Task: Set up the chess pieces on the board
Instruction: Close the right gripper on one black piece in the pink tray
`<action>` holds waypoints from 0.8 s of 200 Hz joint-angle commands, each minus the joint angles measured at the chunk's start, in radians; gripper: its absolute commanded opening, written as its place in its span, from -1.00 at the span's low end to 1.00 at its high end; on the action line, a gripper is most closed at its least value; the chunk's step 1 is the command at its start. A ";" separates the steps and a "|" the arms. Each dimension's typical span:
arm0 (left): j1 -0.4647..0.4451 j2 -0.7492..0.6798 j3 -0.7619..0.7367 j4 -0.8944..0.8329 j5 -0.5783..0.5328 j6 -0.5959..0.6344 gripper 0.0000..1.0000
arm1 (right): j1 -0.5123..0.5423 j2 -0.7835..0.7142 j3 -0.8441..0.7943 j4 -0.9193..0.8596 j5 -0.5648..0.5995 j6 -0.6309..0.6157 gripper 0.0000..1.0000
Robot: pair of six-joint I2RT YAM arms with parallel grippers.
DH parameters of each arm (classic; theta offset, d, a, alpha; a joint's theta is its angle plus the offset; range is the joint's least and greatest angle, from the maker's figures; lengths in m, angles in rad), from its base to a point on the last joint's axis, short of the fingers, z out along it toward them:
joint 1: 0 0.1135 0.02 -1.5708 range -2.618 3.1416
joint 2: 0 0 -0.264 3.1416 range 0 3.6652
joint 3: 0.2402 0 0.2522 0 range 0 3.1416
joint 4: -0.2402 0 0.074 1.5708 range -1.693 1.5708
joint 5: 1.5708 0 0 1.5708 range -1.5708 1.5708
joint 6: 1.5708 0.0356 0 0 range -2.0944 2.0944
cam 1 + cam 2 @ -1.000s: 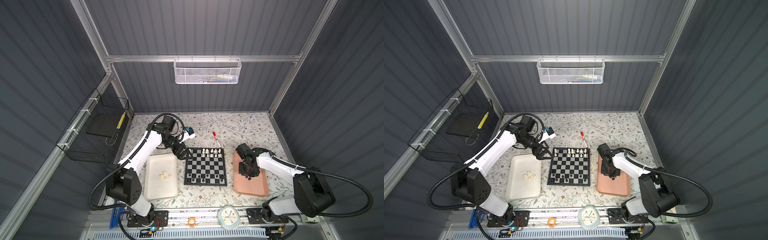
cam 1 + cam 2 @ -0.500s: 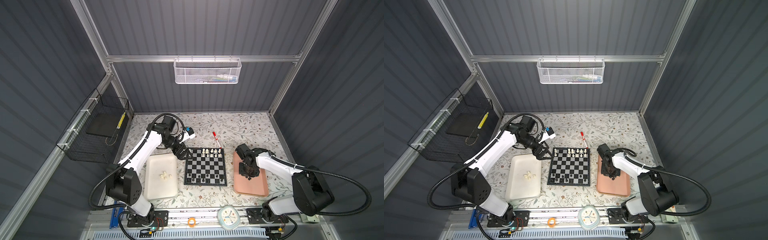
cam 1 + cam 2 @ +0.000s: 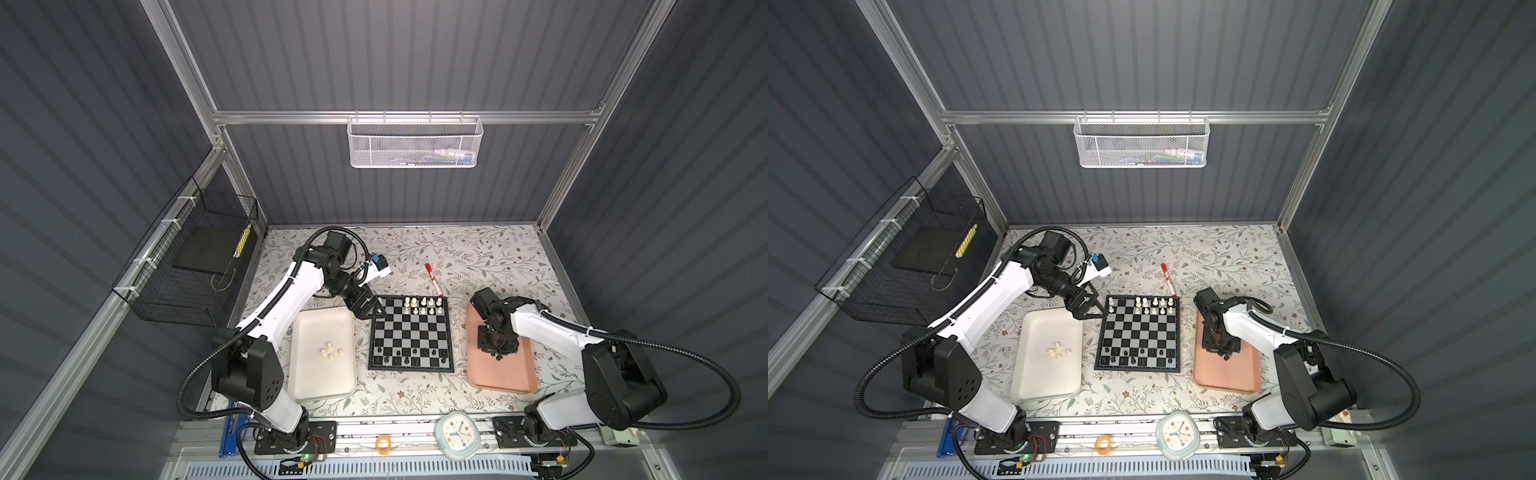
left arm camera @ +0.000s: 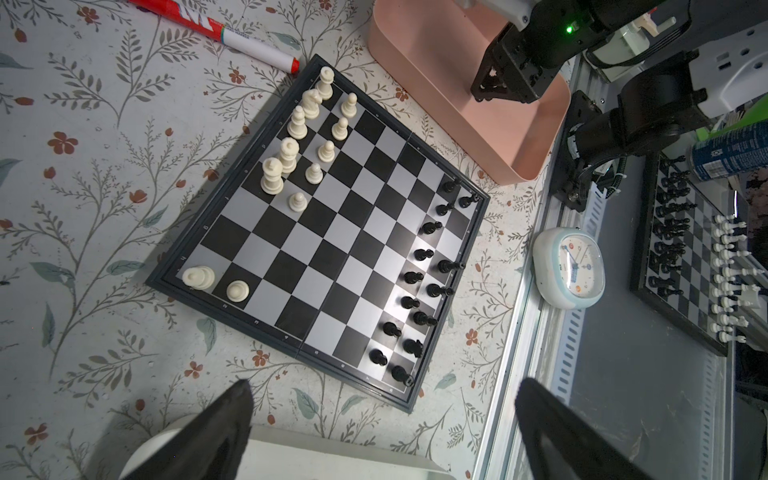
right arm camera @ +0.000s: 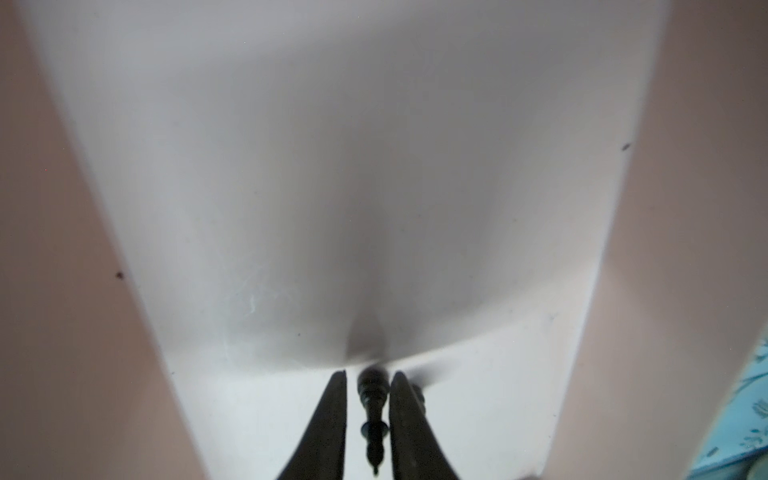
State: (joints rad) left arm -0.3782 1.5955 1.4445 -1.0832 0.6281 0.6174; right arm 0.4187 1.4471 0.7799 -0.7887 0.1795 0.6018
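Your left gripper (image 3: 368, 311) wide open at board (image 3: 409, 332) corner, right gripper (image 5: 369, 375) astride black piece (image 5: 372, 401), pink tray (image 3: 503, 379) beside board, grip unclear.

Dark grey ribbed walls (image 3: 415, 54), aluminium frame (image 3: 291, 117), floral tablecloth (image 3: 478, 257)

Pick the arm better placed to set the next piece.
Right. The right gripper is down in the pink tray, fingers either side of a black piece. The left gripper hangs open and empty by the board corner, clear of the loose white pieces.
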 commanded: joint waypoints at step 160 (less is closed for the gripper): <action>-0.005 -0.025 -0.018 -0.005 -0.005 -0.011 0.99 | 0.001 0.026 -0.003 -0.030 0.016 0.026 -0.66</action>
State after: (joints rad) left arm -0.3782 1.5951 1.4425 -1.0763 0.6277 0.6174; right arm 0.4187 1.4654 0.7799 -0.7898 0.1699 0.6102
